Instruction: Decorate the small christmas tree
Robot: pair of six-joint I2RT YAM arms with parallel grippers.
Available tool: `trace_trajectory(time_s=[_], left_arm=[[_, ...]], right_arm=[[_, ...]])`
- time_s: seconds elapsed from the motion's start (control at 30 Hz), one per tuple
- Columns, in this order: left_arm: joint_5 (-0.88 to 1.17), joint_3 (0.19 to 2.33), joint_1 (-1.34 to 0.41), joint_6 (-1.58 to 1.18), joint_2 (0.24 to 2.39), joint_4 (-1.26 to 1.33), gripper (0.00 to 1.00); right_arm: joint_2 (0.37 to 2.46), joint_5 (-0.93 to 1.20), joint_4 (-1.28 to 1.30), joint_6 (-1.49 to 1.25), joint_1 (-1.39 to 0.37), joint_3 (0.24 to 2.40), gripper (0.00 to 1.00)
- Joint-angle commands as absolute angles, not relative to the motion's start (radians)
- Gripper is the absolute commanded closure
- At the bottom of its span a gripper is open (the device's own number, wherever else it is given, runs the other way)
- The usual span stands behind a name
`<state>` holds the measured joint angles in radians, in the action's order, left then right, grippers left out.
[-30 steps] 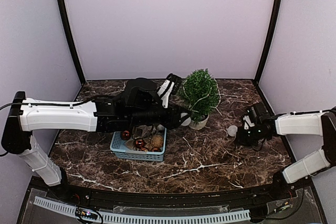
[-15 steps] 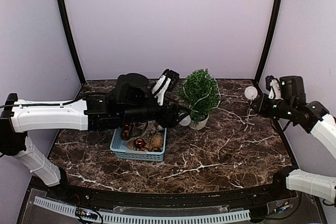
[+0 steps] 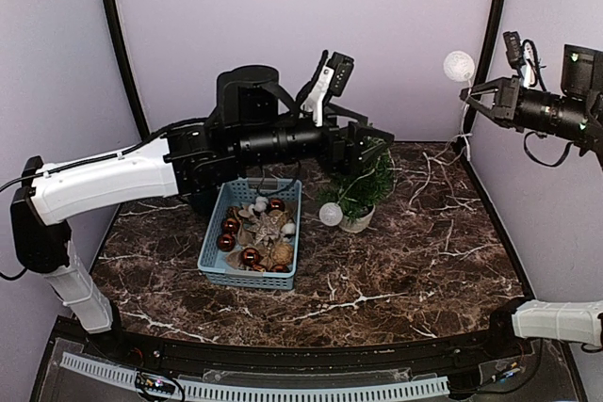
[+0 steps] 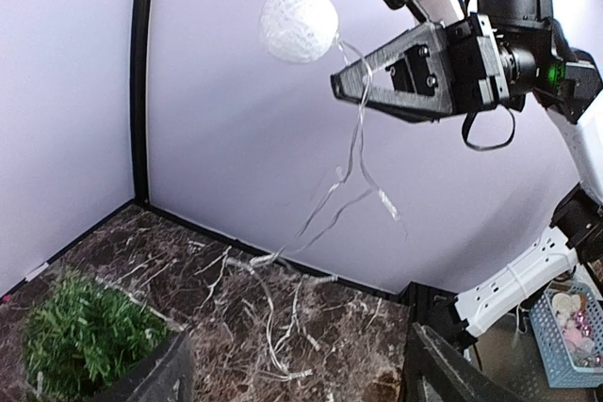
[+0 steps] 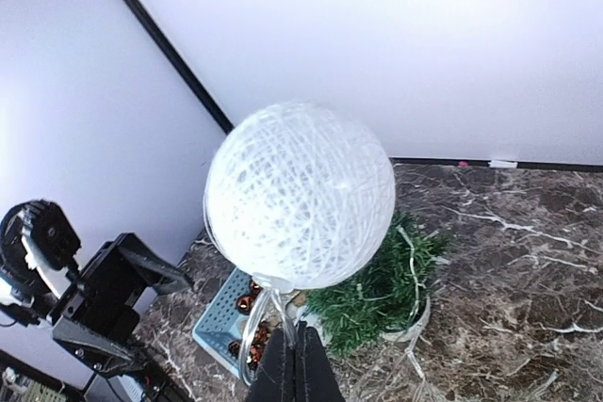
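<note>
Right arm holds a ball on a cord up high; left arm hangs open over the tree.

The right gripper point(image 3: 466, 94) is up at the far right, its jaws pinched together on a thin clear cord point(image 4: 353, 152) just under a white woven ball point(image 3: 459, 65); the cord trails down to the marble table point(image 3: 405, 280). The left gripper point(image 3: 377, 146) hovers just above the small christmas tree point(image 3: 366, 187), jaws wide apart and holding nothing. The tree stands upright at the far middle, just right of the blue basket point(image 3: 247, 279) of baubles point(image 3: 250, 256). A second white ball point(image 3: 331, 215) hangs just beside its pot.
</note>
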<state>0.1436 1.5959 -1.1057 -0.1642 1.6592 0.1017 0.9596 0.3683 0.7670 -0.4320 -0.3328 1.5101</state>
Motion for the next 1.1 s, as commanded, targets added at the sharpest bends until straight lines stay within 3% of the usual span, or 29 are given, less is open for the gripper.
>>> trace_trajectory(time_s=[0.0,0.4,1.07], left_arm=[[0.239,1.719,-1.104,-0.182,1.742,0.112,0.2],[0.405,1.821,-1.115,-0.088,1.918,0.096,0.19],[0.314,1.89,-1.13,-0.082,2.024,0.187,0.35]], right_arm=[[0.969,0.553,0.761,-0.402,-0.336,1.515,1.0],[0.931,0.697,0.613,-0.466,-0.339,1.449,1.0],[0.899,0.772,0.59,-0.473,-0.341,1.399,1.0]])
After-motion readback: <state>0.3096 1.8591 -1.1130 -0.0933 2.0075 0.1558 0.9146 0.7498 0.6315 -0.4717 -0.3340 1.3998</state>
